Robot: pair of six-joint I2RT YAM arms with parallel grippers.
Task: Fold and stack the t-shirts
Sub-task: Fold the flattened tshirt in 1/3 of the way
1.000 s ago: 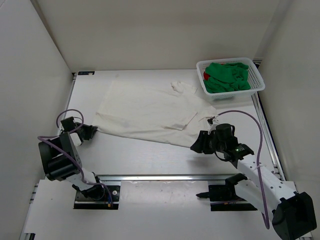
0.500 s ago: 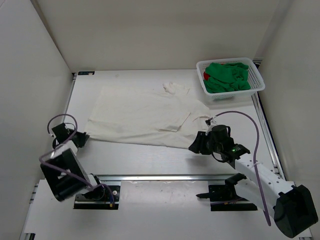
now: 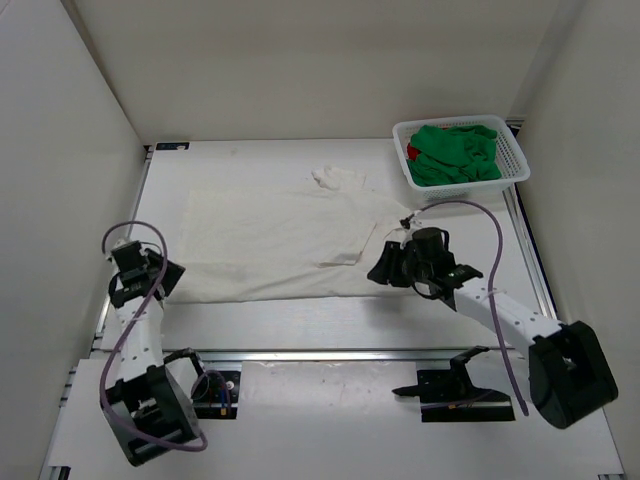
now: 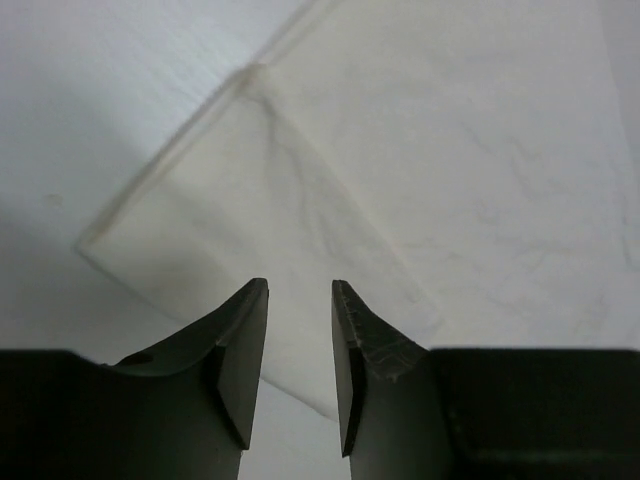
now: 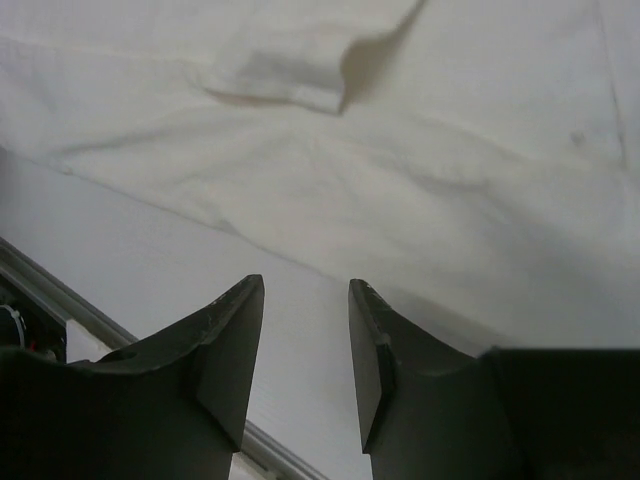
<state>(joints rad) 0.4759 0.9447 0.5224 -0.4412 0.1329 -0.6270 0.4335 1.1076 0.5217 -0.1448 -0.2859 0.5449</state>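
Cream-white t-shirt (image 5: pixel 420 150) (sleeve folded) beyond parted jaws

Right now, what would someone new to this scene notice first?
A big cream shirt lies spread flat across the middle of the table. The left pincer is open over its near-left corner and the right pincer is open by its near-right edge. At the far right, a white basket holds a crumpled green shirt, with a bit of a red shirt showing.
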